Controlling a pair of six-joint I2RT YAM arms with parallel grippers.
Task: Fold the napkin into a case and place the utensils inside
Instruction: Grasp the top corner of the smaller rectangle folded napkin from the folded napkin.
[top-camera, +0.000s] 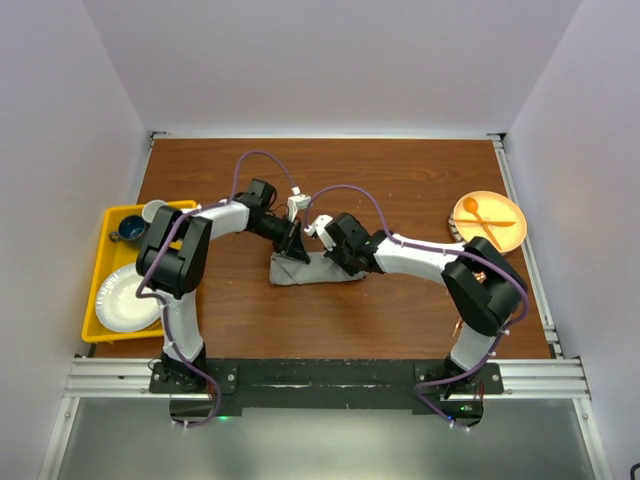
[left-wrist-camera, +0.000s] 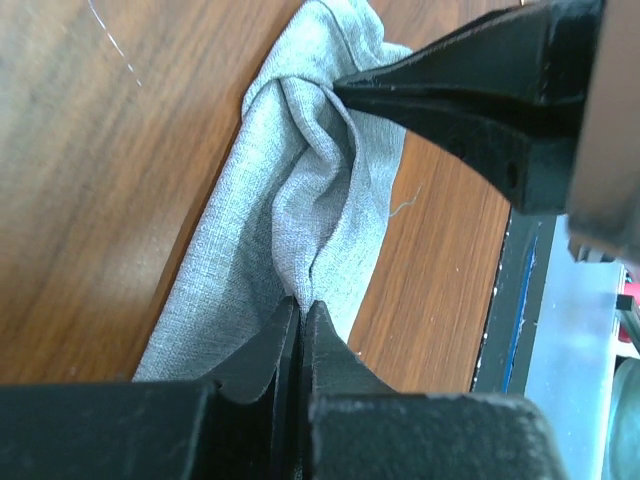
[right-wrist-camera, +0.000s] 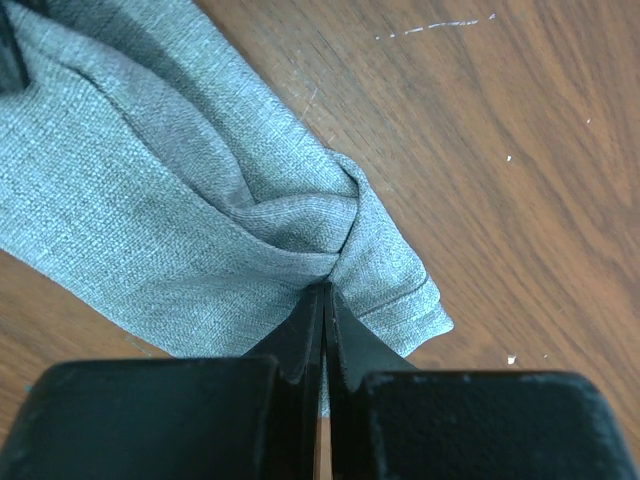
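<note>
Left wrist view: left gripper (left-wrist-camera: 303, 308) at 6 o'clock of frame, jaws pressed together and clamped on a raised fold of the napkin (left-wrist-camera: 300, 200). Cloth runs from the jaws up toward 12 o'clock, bunched and creased, lying on the table (left-wrist-camera: 100, 200). Right gripper's dark fingertip enters from 2 o'clock and touches the far end of the cloth.

Right wrist view: right gripper (right-wrist-camera: 326, 292) at 6 o'clock, jaws together, pinching a gathered fold near the napkin's end. The rest of the cloth spreads toward 10 o'clock. A hemmed corner lies just at 4 o'clock of the tips.

Top view: the napkin is a crumpled grey strip at the table's centre, long axis 9 to 3 o'clock, not a neat rectangle. The left gripper is on its 9 o'clock end, the right gripper toward its 3 o'clock end. Both arms bend inward over it.

Yellow tray (top-camera: 92, 262) at the table's 9 o'clock edge, holding a white plate (top-camera: 125, 300) and a blue cup (top-camera: 130, 228). Orange plate (top-camera: 505, 235) at 3 o'clock, with an orange spoon and fork (top-camera: 482, 214) on it, well apart from the napkin.
</note>
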